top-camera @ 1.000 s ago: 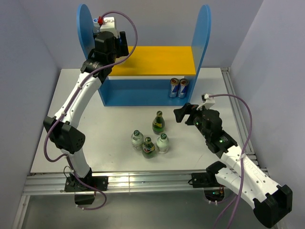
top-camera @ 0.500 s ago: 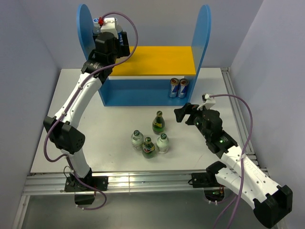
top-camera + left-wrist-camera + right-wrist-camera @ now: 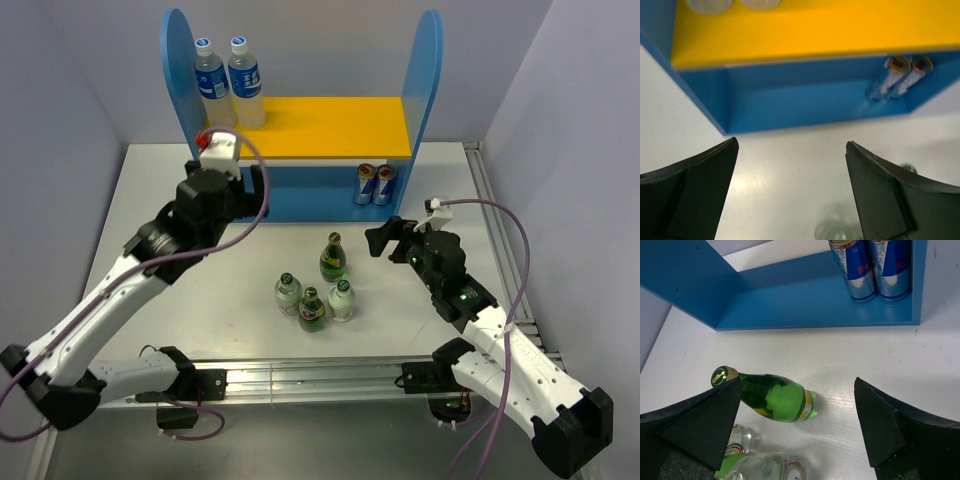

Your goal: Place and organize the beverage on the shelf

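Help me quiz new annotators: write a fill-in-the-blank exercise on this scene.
1. The two clear plastic bottles stand on the ____ upper board of the shelf.
2. The two cans stand on its ____ level.
3. ____ glass bottles stand on the table in front of it.
4. The left tool and right tool are both ____, holding nothing.
Missing words: yellow; lower; four; open.

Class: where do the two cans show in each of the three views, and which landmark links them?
Top: cans right of centre, low in the shelf, at its right end.
Left wrist: cans upper right, blurred.
Right wrist: cans top right.
Shared landmark: the shelf's blue lower level.
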You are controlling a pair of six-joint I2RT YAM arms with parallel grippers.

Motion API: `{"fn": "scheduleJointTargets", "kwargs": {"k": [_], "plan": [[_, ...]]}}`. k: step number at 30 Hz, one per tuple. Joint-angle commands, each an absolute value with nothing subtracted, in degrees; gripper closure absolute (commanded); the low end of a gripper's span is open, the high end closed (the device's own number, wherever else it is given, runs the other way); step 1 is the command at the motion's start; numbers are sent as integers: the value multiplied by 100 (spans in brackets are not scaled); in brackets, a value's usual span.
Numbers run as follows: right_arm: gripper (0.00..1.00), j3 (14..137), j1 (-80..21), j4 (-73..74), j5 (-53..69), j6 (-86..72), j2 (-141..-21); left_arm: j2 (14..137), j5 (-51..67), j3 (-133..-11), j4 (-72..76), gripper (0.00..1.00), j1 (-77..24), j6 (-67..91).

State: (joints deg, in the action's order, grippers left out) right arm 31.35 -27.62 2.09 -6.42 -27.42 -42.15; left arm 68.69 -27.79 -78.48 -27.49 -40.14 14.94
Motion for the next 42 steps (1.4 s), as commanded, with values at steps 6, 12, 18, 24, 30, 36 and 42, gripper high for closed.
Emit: {"fn": "scheduleJointTargets", "kwargs": {"k": [6,12,18,24,30,36,42], "plan": [[0,3498,-3180,772,-930,-2883,-4035,5468,-2831,-6023,-3700,6,-5070,3198],[0,3963,-4928,2169,-2554,-3576,-3981,4843,-2602,-5205,-3578,5,-5694,3849],[0,4087,-6615,3049,-3691,-4569,-4139,4720,-2944,-4624,-3279,5,-6379,4411],[0,3587,-7312,2954,-3806,-5317,-4517,4772,-3137,-4307,-3059,5,-6750,4754],[0,3147,-7357,2128,-3691,-5440,-4965,4799,-3384,-3973,-2813,5,-6847,4966],[0,2910,-7365,1451,-3858,-5432,-5563,4878,-3558,-3332,-2076,5,-6969,5369],[0,2585,-7365,477,-4331,-5239,-5923,5141,-3963,-2989,-1600,5,-7145,5493]]}}
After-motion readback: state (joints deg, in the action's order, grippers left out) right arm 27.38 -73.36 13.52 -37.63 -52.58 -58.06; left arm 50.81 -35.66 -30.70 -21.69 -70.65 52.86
